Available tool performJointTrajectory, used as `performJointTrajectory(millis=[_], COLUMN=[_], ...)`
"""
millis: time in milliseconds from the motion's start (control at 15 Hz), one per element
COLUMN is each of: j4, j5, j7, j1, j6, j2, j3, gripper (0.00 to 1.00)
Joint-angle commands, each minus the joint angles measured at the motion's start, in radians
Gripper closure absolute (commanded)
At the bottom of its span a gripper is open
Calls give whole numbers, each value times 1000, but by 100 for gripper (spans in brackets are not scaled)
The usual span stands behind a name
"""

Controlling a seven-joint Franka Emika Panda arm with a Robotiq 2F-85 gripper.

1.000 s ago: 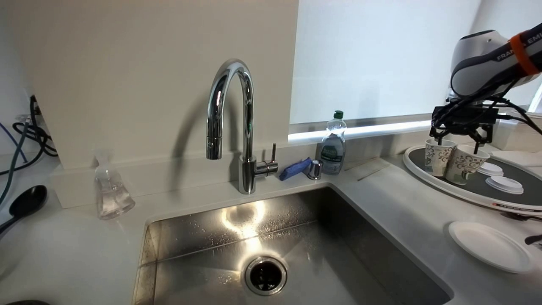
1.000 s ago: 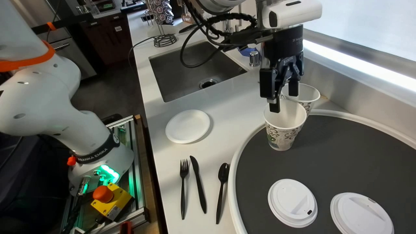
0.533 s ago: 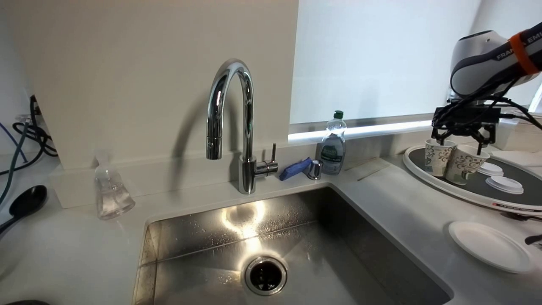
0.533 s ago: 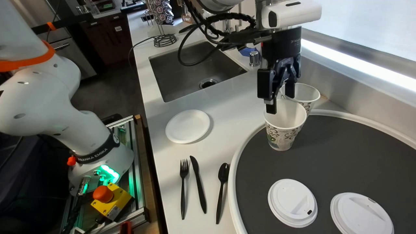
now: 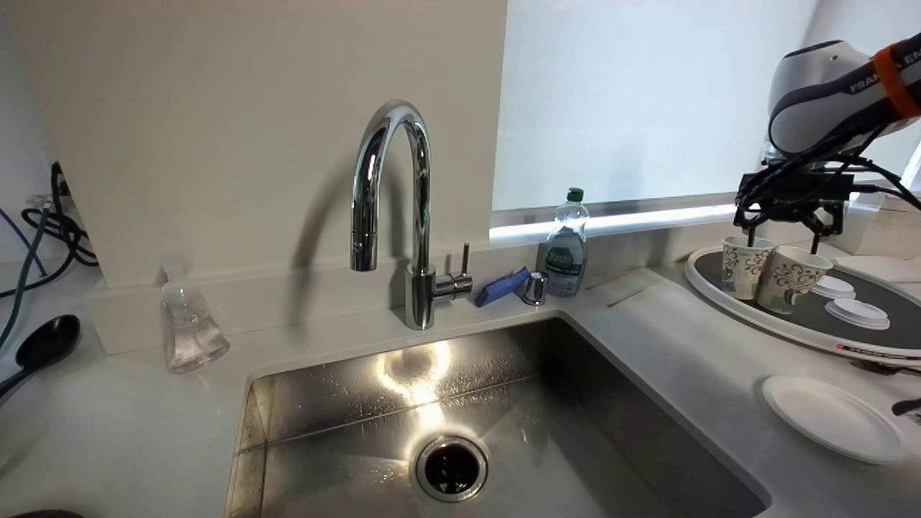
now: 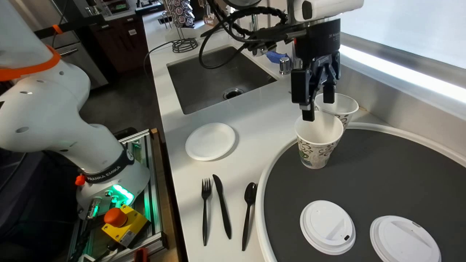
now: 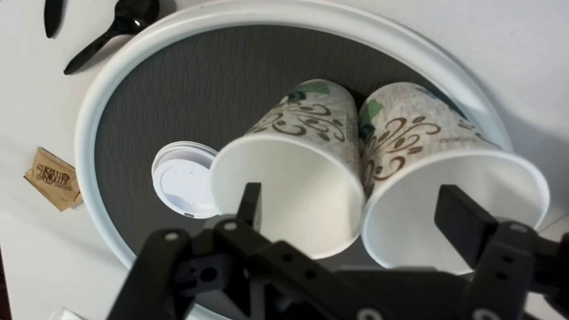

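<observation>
From my position, the pale blind [image 5: 633, 101] glows brightly, and the strip [image 5: 633, 221] beneath it is overexposed. Ring-shaped glare marks the sink [image 5: 345, 460]. The faucet [image 5: 422, 208] shows hard highlights and casts soft shadows on the beige wall [image 5: 216, 144]. The floor [image 6: 122, 103] lies in deep shade; a green indicator lamp [image 6: 123, 194] glows nearby. In the wrist view, a soft shadow borders the tray [image 7: 86, 155]. The gripper [image 7: 349, 195] is blurred in the foreground; the cups [image 7: 313, 118] appear sharper.
</observation>
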Motion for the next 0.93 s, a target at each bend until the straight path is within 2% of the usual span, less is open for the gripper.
performJointTrajectory(millis=[0,867], j4=[-2,3], j5=[-31,-59], j7=[12,37], j1=[8,5], j6=[7,-25], j2=[-35,-168], j3=[-3,48], gripper=[0,0])
